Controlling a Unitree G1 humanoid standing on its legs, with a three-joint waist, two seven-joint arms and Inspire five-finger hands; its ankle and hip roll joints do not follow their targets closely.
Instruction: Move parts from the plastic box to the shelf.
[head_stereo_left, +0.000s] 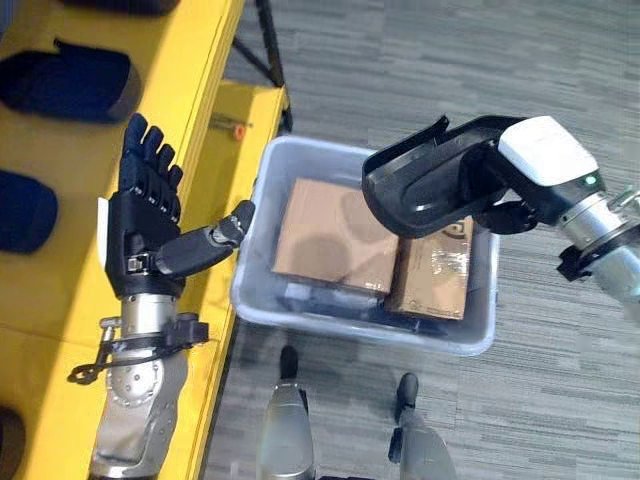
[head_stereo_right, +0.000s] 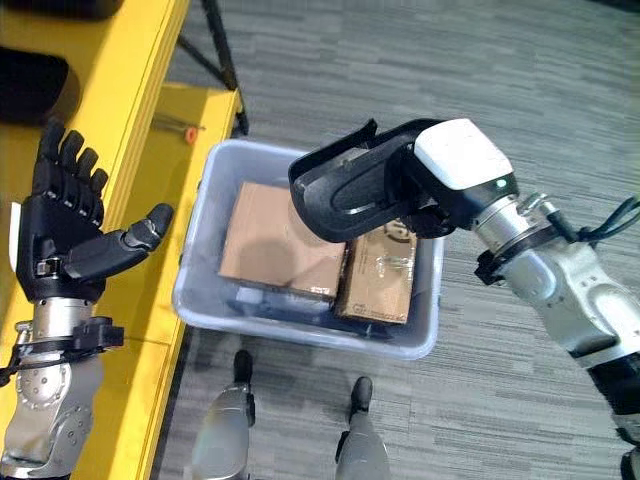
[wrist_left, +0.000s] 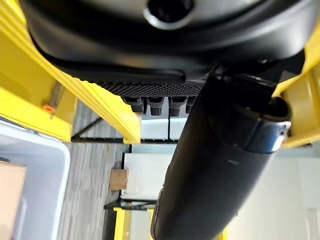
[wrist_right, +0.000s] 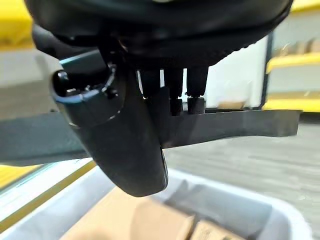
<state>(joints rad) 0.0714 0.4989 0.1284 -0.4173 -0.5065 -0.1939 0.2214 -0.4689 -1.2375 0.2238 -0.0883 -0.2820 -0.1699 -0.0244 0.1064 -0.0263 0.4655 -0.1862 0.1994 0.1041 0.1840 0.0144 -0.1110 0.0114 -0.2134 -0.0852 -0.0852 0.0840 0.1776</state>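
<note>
Yellow shelf (head_stereo_left: 60, 250) at left, carrying dark parts (head_stereo_left: 70, 82). Left hand (head_stereo_left: 145, 215) above its edge, fingers (head_stereo_left: 150, 160) straight and released, thumb out toward the box. Translucent plastic box (head_stereo_left: 262, 290) on the grey floor (head_stereo_left: 420, 60) just beside the shelf, holding two brown cartons (head_stereo_left: 325, 235) side by side over dark items. Right hand (head_stereo_right: 440, 180) above the box, fingers curled and grasping a black moulded part (head_stereo_right: 345, 195) held clear over the cartons.
</note>
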